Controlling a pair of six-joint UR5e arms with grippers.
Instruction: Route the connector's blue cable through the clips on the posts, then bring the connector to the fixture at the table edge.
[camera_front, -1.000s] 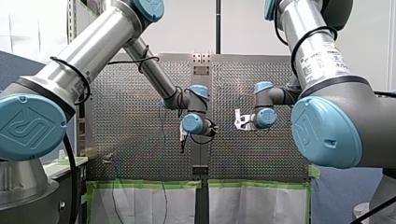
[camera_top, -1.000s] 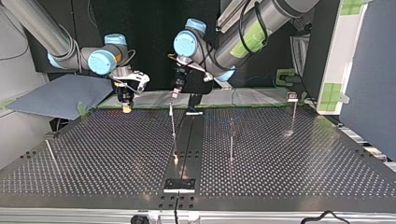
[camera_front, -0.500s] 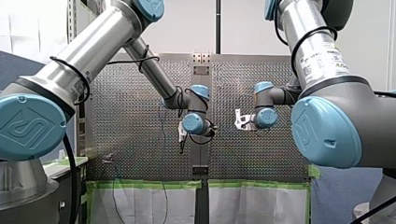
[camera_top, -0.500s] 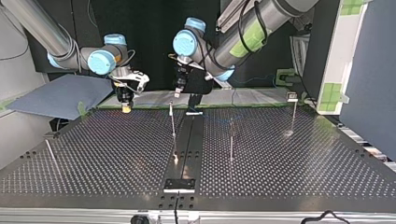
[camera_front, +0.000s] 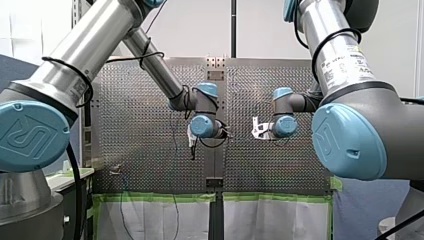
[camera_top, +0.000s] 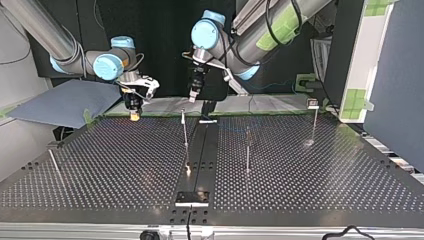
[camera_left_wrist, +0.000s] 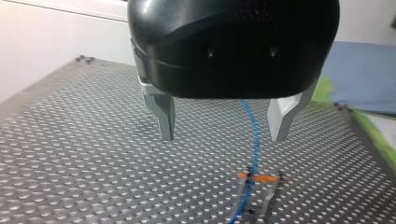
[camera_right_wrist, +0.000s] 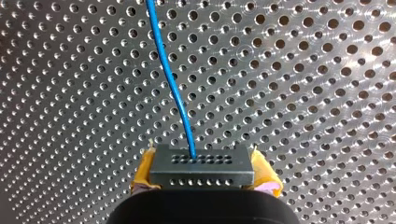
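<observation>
In the right wrist view my right gripper (camera_right_wrist: 203, 181) is shut on a dark grey connector (camera_right_wrist: 201, 163), its yellow pads (camera_right_wrist: 264, 171) pressing both ends. The blue cable (camera_right_wrist: 170, 79) leaves the connector's face and runs away over the perforated table. In the top view that gripper (camera_top: 134, 113) hangs just above the table's far edge. My left gripper (camera_left_wrist: 223, 134) is open, its metal fingers (camera_left_wrist: 164, 117) wide apart. Between and below them the blue cable (camera_left_wrist: 252, 140) drops into a clip with an orange band (camera_left_wrist: 262, 178) on a post. In the top view it (camera_top: 193, 95) hovers above a post (camera_top: 185, 131).
More thin posts stand on the table (camera_top: 310, 175): one near the middle (camera_top: 247, 150), one at the top view's right (camera_top: 314, 122), one tilted at its left (camera_top: 54, 164). A black plate (camera_top: 192, 198) sits at the near edge of a dark centre strip. A blue-grey sheet (camera_top: 60, 102) lies beyond the far-left corner.
My left arm has lifted and turned its wrist, so its gripper now hangs higher above the post. My right gripper has stayed in place, holding the connector.
</observation>
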